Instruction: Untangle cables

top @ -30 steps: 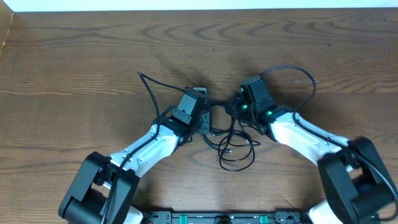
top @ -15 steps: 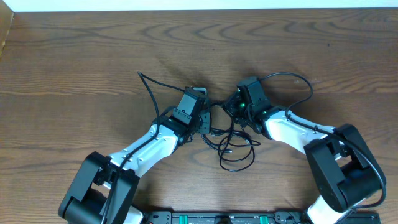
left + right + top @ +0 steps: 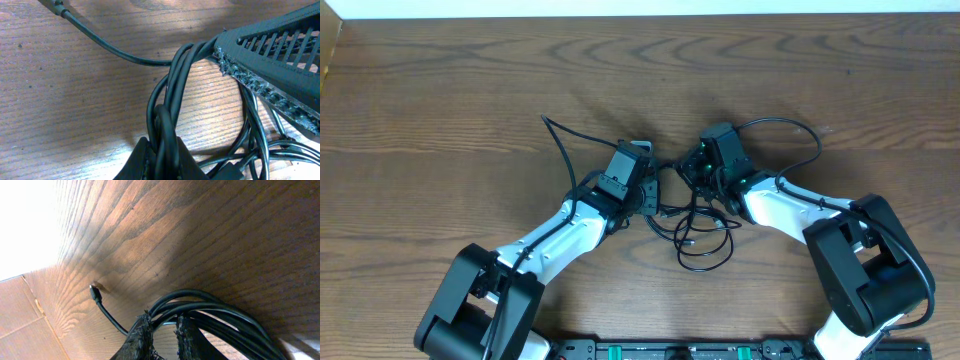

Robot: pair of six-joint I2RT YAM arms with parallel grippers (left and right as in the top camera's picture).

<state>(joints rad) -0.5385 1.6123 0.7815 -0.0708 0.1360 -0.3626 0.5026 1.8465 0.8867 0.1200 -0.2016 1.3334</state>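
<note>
Overhead, the left tool (image 3: 642, 165) and right tool (image 3: 705, 165) are hanging over the desk (image 3: 440, 100), the right still part open around black strands, the left pinching shut on black strands of the cables (image 3: 705, 250), whose tangle is lying between them, slightly nearer. Separating seems underway; next they're needing a gentle outward pull.

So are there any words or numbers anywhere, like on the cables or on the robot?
There is no text that can be read in any view.
On the cables: plain black, no print shows.
On the cardboard: blank.
On the bar at the bottom edge of the overhead view: tiny green marks, too small to read.
</note>
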